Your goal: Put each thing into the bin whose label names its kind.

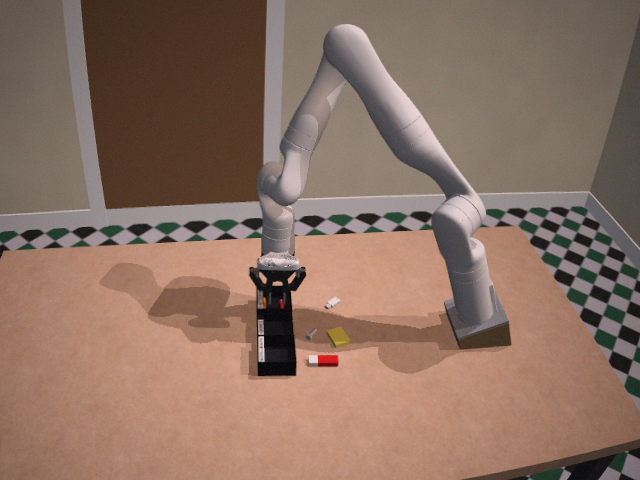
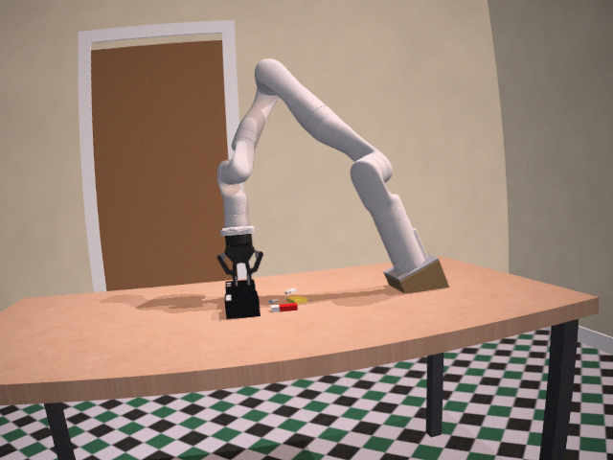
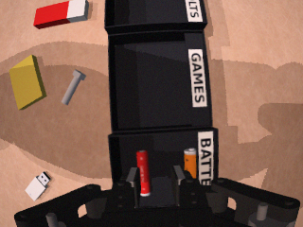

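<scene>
Brown counter: my fingers, part-spread and holding nothing, hang over the battery bin, seemingly two batteries inside; bolt remains unsorted.
</scene>
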`<state>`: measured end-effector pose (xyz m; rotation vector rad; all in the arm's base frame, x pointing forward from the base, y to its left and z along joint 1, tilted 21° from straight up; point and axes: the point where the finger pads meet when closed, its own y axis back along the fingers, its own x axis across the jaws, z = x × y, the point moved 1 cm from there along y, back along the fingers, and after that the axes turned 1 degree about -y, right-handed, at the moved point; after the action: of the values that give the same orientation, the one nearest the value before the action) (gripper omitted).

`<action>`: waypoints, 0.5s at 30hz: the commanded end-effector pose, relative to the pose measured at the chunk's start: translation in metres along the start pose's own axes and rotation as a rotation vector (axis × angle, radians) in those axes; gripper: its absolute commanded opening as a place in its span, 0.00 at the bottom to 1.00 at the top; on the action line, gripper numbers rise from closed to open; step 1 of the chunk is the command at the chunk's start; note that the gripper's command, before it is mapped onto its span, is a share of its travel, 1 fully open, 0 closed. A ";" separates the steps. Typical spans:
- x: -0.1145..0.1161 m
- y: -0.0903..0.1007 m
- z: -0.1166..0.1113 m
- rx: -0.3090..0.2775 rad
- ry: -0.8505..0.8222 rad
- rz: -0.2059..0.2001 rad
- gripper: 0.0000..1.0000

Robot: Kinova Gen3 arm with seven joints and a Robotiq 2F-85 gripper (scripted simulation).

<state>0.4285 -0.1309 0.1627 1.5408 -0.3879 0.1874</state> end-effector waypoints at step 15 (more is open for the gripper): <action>0.000 0.020 0.001 -0.001 0.004 0.000 0.29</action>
<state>0.4230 -0.1275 0.1749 1.5465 -0.3811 0.1929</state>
